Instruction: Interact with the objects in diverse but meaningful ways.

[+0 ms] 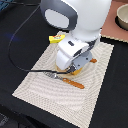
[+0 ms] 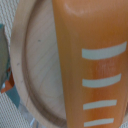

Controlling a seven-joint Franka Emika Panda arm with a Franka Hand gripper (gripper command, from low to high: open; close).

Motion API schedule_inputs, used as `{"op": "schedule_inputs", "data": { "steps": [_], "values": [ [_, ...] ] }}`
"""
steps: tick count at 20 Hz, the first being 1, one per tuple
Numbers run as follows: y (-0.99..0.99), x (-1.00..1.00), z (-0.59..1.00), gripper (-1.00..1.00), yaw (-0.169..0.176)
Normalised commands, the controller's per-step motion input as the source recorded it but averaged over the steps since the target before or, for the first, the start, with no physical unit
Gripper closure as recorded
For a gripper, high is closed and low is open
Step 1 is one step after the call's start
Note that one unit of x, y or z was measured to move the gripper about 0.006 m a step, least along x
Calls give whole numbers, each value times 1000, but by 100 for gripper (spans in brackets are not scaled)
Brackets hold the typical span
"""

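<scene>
Bread loaf point(image 2: 87, 60), orange-brown with pale scored lines across it, fills most of the wrist view and lies over a round wooden plate point(image 2: 35, 65) with a raised rim. In the exterior view the arm point(image 1: 75, 30) hides this loaf and plate almost fully; only a bit of orange shows under the wrist, near the middle of the woven placemat point(image 1: 50, 87). The placemat covers the center of the dark table point(image 1: 15, 55). Toward the far-left corner of the mat, a yellow block point(image 1: 55, 38) lies at its edge, partly behind the arm. Near the front of the arm, an orange utensil point(image 1: 75, 83) with a metal end lies flat on the mat, and a black cable point(image 1: 20, 50) runs across the table toward it. At the far-right corner of the table a beige bowl point(image 1: 122, 17) stands on a brown board. The gripper is hidden below the wrist body, so I cannot tell if its fingers are spread or pressed together.
</scene>
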Motion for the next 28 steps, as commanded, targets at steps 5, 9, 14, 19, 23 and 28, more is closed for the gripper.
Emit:
{"op": "schedule_inputs", "data": {
  "steps": [5, 9, 14, 19, 23, 28],
  "values": [
    [18, -190, 0, 100, 15],
    [0, -73, 0, 100, 22],
    [0, -94, -78, 100, 22],
    [4, -65, 143, 100, 26],
    [0, -62, -141, 100, 25],
    [0, -31, -591, 100, 24]
  ]
}}
